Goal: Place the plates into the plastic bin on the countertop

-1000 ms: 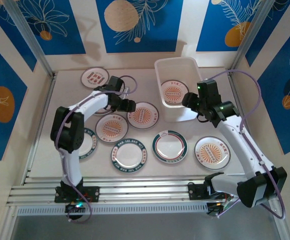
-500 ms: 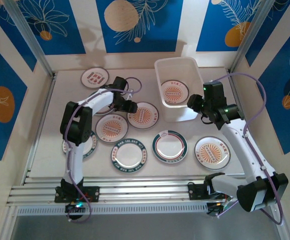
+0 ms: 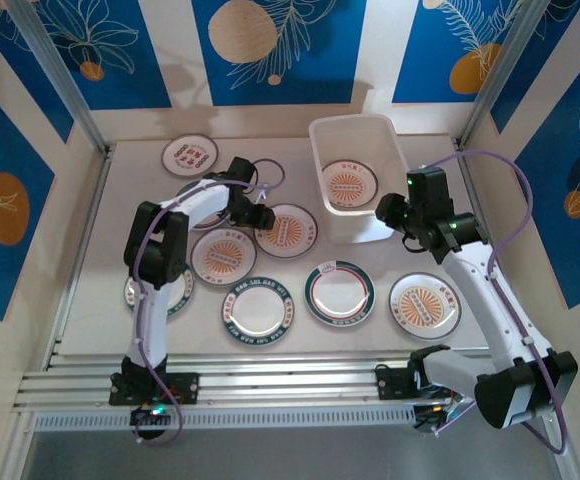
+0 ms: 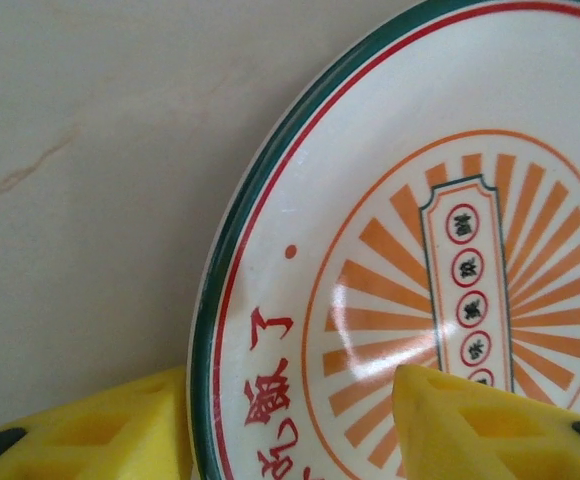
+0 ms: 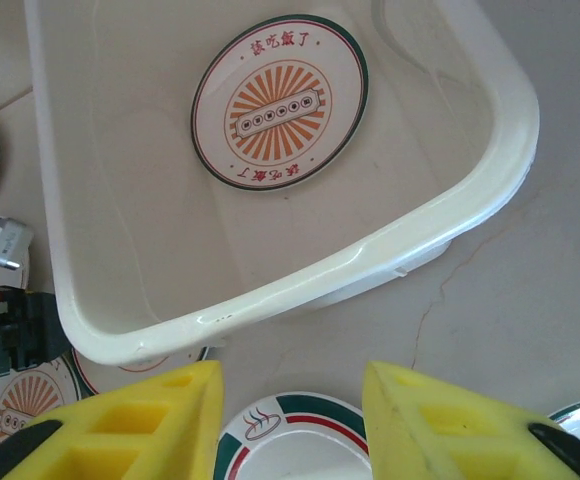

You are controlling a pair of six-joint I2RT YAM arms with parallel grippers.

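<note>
One plate [image 3: 348, 186] with an orange sunburst centre and a green rim lies flat on the floor of the plastic bin [image 3: 317, 150]; the right wrist view shows it [image 5: 280, 100] alone inside the bin's white walls [image 5: 300, 280]. The bin stands on the table [image 3: 145, 190], toward its far right.

The other plates lie on the table outside the bin. Just left of the bin's near end is a second sunburst plate [image 3: 286, 231], and the left fingers [image 3: 258, 213] are at its left edge. In the left wrist view these fingers [image 4: 150, 420] are spread and straddle the plate's rim [image 4: 390, 200], one over the printed face, one beside the rim over the table, not clamped on it.

Further left of the bin sits an orange-centred plate [image 3: 223, 255], and a red-patterned plate [image 3: 190, 155] lies by the back wall. On the bin's near side lie a dark-green-rimmed plate [image 3: 258, 307], a green-and-red-rimmed plate [image 3: 339, 292] and another sunburst plate [image 3: 424, 305].

The right fingers [image 3: 388, 210] hover at the bin's near right corner, spread apart and empty [image 5: 160, 410], with the green-and-red-rimmed plate [image 5: 290, 440] below them.
</note>
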